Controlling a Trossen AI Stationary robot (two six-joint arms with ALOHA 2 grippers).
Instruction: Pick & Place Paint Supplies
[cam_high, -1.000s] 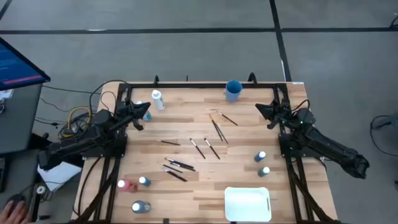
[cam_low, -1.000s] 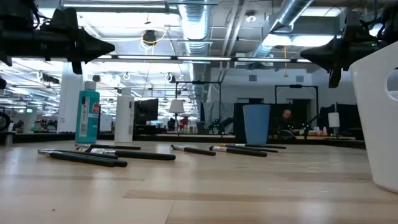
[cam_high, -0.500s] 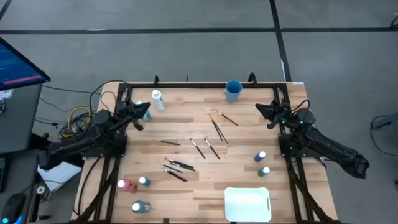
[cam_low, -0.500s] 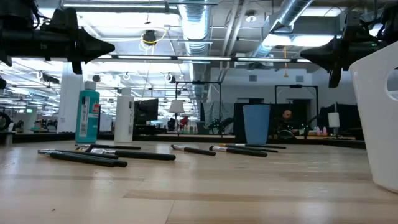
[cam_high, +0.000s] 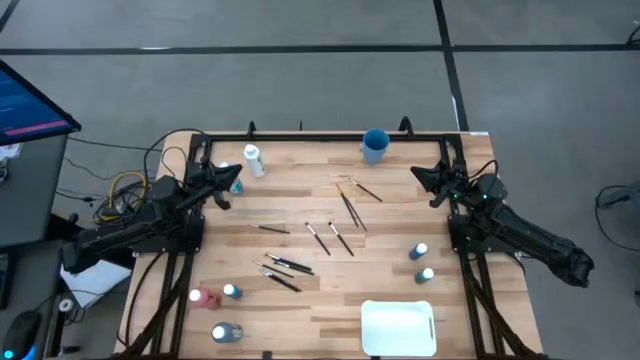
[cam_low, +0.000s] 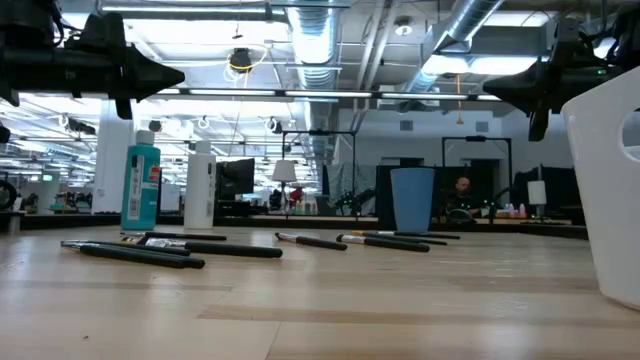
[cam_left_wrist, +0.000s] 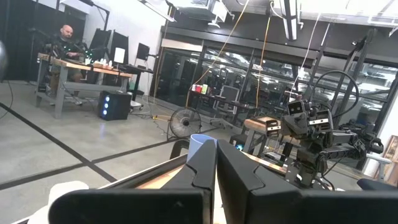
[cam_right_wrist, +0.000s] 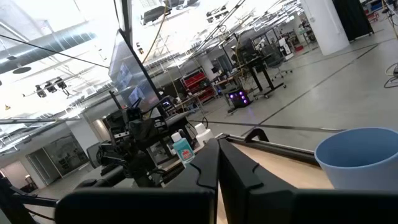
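Several thin dark paintbrushes (cam_high: 340, 238) lie flat and scattered on the middle of the wooden table (cam_high: 300, 195). A whitish bottle (cam_high: 253, 160) and a teal one (cam_low: 140, 188) stand at the far left. More small bottles stand near the front left (cam_high: 226, 332) and at the right (cam_high: 419, 251). My left gripper (cam_high: 232, 180) hangs shut above the far left of the table, beside the teal bottle, with nothing in it. My right gripper (cam_high: 418, 173) hangs shut above the far right, with nothing in it.
A blue cup (cam_high: 375, 145) stands at the far edge, between the two grippers. A white rectangular tray (cam_high: 398, 327) sits at the near right. A black frame (cam_high: 330, 135) runs along the table's far edge. Cables (cam_high: 125, 190) lie off the left side.
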